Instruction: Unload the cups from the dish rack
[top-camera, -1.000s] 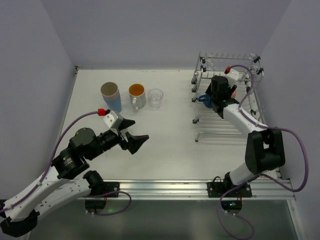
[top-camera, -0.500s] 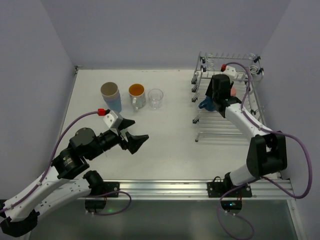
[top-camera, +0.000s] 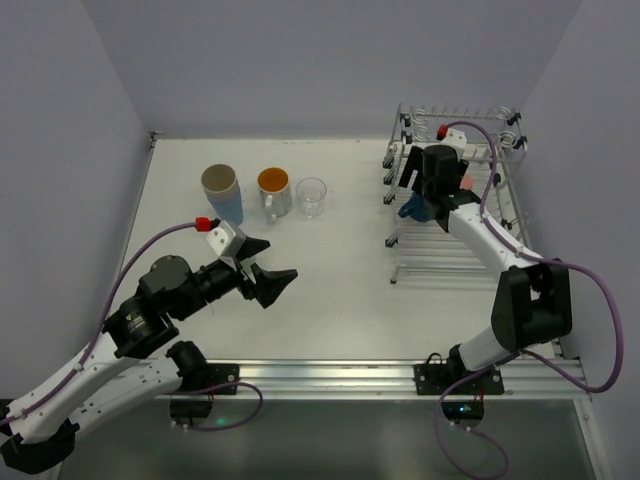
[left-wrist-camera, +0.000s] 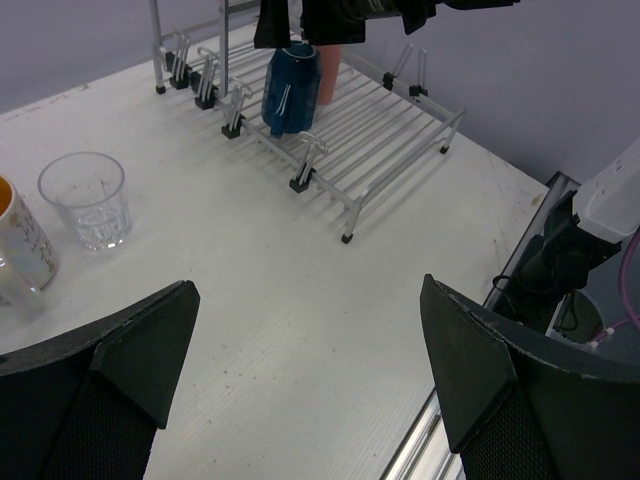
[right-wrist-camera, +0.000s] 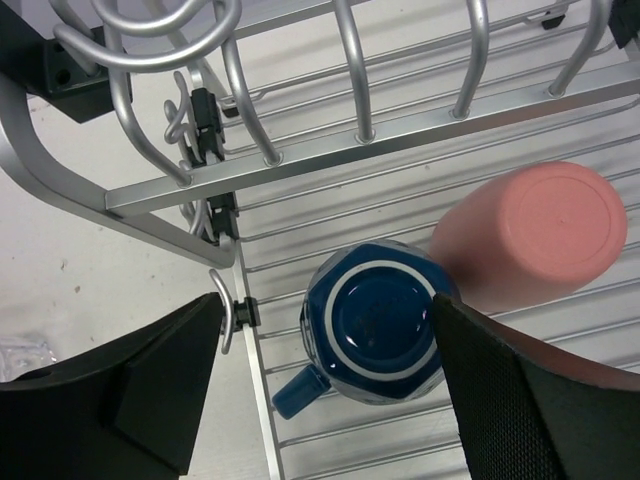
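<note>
The dish rack (top-camera: 440, 262) stands at the right of the table. On its lower tier a dark-blue mug (right-wrist-camera: 380, 320) sits upside down, handle toward the rack's edge, touching a pink cup (right-wrist-camera: 530, 235) that is also upside down. My right gripper (right-wrist-camera: 327, 300) hovers open above the mug, one finger on each side, holding nothing. The mug (top-camera: 409, 207) shows just left of that gripper (top-camera: 425, 180) from above. My left gripper (left-wrist-camera: 308, 285) is open over bare table, empty, near the front left (top-camera: 272, 280).
A light-blue tumbler (top-camera: 222, 193), an orange-inside mug (top-camera: 274, 191) and a clear glass (top-camera: 312, 197) stand in a row on the table at the back left. The rack's upper tier and coiled wire holder (right-wrist-camera: 160, 30) are close above the right gripper. Walls enclose the table.
My right gripper has opened wider and shifted slightly toward the back of the rack, over the mug. The left arm has not moved.
</note>
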